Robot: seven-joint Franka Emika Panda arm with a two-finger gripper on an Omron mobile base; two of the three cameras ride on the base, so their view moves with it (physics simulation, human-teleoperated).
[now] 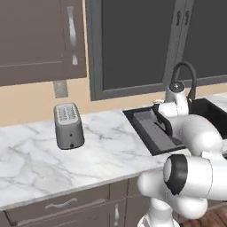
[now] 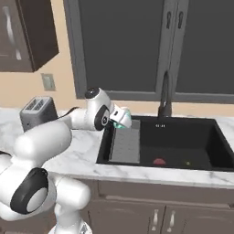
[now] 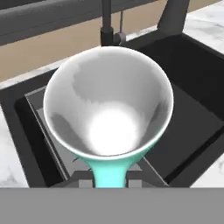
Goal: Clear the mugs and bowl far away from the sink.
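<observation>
Fingers of my two-finger gripper point(image 3: 109, 177) are pinched on the turquoise handle of the bright turquoise mug with a pale inside point(image 3: 108, 103), so I have it held. From the right base view I see that mug point(image 2: 121, 118) lifted above the grey ribbed drain rack point(image 2: 125, 144) at the left end of the black rectangular sink point(image 2: 183, 145). Beyond it rises the tall black curved tap point(image 2: 164, 97).

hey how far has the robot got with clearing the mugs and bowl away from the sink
Nothing looks set down on the counter beside the toaster yet. In hand: the gripper is shut on the turquoise mug, held above the drain rack of the sink. Left: carrying it along the counter, then the other mug and the bowl.
</observation>
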